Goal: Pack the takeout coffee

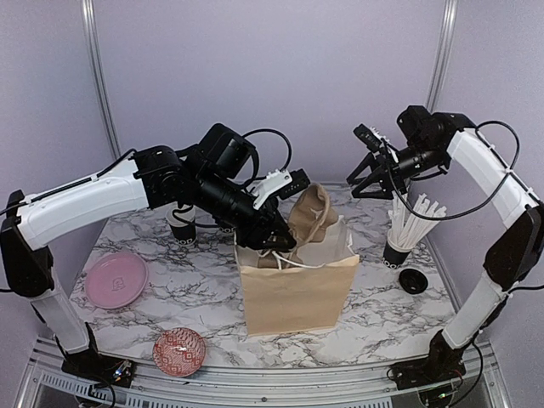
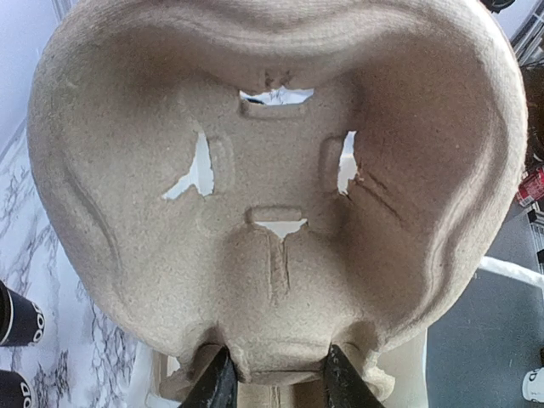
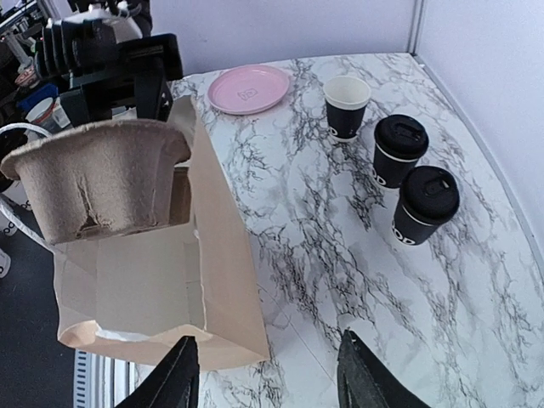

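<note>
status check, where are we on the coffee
Left claw shut on pulp carrier at paper bag mouth. Right claw open, empty. Three coffee cups on table, unpacked. Carrier crowds the opening.

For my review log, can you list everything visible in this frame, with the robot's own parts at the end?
lidded cups: 2, black, back left of the table
open cup: 1, black with a white inside, beside the lidded cups
bag: 1, brown paper, standing open at the table's centre
carrier: 1, brown pulp, held over the bag's mouth
straw cup: 1, black with white straws, right side
lid: 1, black, loose, near the straw cup
plate: 1, pink, left side
bowl: 1, red patterned, front left
table: 1, white marble
left tool: shut on the carrier's edge
right tool: open, empty, raised at the right
</note>
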`<state>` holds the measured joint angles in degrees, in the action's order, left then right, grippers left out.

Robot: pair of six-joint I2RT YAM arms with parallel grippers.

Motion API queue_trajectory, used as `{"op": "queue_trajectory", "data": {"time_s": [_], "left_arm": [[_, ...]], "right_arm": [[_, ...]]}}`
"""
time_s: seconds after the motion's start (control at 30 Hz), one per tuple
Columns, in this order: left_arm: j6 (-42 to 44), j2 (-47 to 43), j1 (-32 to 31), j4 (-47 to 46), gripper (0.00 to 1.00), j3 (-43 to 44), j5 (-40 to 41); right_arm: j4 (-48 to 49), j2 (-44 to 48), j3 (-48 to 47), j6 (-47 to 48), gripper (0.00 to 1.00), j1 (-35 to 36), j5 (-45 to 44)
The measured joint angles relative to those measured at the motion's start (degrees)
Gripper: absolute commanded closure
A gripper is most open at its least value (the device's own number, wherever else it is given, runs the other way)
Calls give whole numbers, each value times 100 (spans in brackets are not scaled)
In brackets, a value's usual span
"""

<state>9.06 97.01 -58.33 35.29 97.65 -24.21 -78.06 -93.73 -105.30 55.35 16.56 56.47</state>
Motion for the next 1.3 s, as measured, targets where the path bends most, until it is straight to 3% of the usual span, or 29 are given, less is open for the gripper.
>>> {"op": "queue_trajectory", "data": {"time_s": [0.17,0.5,0.87,1.3], "left_arm": [[-9,328,-155,612,67,323,293],[-299,1187,-393,1779,69,1416,1047],[-144,1121,-741,2223,68,1891,1700],[149,789,-824,2378,67,1899,1856]], "right_arm": [[0,0,15,90,47,-474,216],[-2,0,378,319,48,-531,378],[-4,7,592,448,46,-533,391],[2,63,581,437,46,378,-37]]}}
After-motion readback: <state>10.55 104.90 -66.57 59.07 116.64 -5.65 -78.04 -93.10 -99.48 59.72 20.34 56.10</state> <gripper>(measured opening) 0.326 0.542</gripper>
